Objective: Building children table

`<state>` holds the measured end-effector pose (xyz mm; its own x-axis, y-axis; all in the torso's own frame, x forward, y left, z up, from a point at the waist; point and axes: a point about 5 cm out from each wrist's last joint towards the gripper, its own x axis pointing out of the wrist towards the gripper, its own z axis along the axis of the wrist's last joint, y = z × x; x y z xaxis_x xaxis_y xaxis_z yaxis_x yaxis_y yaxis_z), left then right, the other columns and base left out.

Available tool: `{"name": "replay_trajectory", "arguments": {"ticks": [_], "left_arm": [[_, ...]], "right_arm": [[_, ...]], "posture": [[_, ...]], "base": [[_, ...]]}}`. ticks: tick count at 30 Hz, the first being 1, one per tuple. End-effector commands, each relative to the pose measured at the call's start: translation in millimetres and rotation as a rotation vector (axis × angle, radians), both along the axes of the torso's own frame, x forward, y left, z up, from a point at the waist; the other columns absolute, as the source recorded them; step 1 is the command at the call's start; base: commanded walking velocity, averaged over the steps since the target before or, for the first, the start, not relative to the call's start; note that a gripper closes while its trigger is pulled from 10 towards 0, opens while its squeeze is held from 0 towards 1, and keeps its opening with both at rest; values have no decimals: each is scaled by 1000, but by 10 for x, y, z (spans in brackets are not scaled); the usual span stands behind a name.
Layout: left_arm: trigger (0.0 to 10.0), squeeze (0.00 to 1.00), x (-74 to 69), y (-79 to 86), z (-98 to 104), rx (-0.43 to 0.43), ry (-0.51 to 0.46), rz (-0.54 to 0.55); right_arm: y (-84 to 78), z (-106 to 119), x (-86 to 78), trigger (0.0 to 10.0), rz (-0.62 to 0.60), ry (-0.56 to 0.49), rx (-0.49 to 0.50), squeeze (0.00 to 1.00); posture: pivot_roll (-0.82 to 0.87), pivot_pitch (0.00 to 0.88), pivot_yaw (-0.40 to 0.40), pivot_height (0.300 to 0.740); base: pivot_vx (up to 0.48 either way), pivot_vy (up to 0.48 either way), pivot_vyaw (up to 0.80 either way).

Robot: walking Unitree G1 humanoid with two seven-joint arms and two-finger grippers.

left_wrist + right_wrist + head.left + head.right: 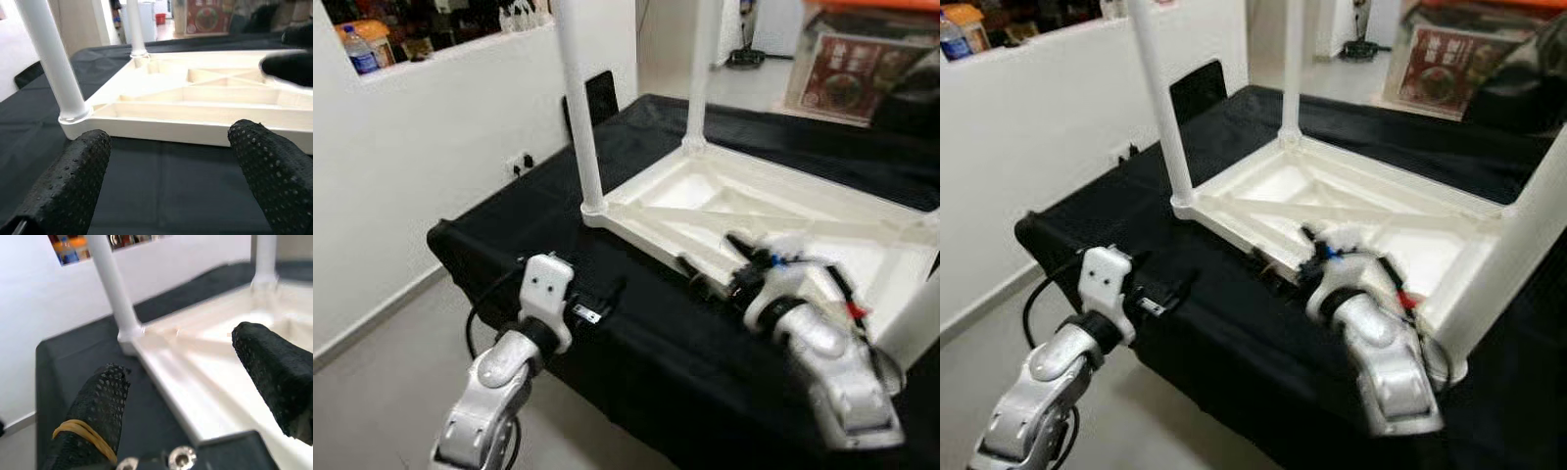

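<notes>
White moulded plastic makes up the children's table, which lies upside down on a black cloth draped over a larger surface. From the left eye view its underside is a shallow tray of ribs and diagonals, with smooth round legs standing up from the corners; the near leg and the far leg are both upright in their sockets. The left gripper rests low over the cloth, just short of the tabletop's near edge, its silver arm coming up from below. The right gripper reaches over that same edge, one finger above the ribbed underside and one outside it, blurred. A white wall with a socket stands to the left, and a bottle sits on the ledge above.

The right eye view adds a third leg close by on the right, thick and slanting across the frame.

Along the left wrist view, two black fingers with a dotted rubbery skin stand wide apart, holding nothing, the tabletop's pale rim lying across the gap beyond them.

Through the right wrist view the fingers are likewise spread wide, a yellow rubber band around one; the tabletop's edge runs between them without touching either.
</notes>
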<state>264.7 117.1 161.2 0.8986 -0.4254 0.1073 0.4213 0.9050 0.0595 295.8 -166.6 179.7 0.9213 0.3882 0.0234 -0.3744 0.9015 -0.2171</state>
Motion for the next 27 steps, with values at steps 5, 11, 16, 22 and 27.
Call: {"name": "replay_trajectory", "arguments": {"ticks": [5, 11, 16, 22, 27], "left_arm": [[10000, 0, 1, 115, -49, 28, 19, 52], [10000, 0, -3, 95, -61, 32, 22, 47], [10000, 0, 19, 108, -47, 32, 19, 62], [10000, 0, 25, 127, -76, 41, 32, 90], [10000, 0, 5, 178, -35, 39, 19, 122]], "right_arm": [[110, -17, -2, 10000, 32, -3, 14, 0], [133, -73, -53, 10000, 66, -7, 10, 0], [120, -109, -6, 10000, 52, -36, -175, 0], [260, -95, 145, 10000, 84, -36, -231, 0], [323, -55, 215, 10000, 74, 6, -91, 0]], "posture": [[-22, 18, -7, 740], [-27, 19, -3, 740], [-28, 24, 1, 740], [-23, 29, 1, 740], [7, 38, -25, 740]], "base": [[0, 0, 0], [0, 0, 0], [0, 0, 0], [0, 0, 0], [0, 0, 0]]}}
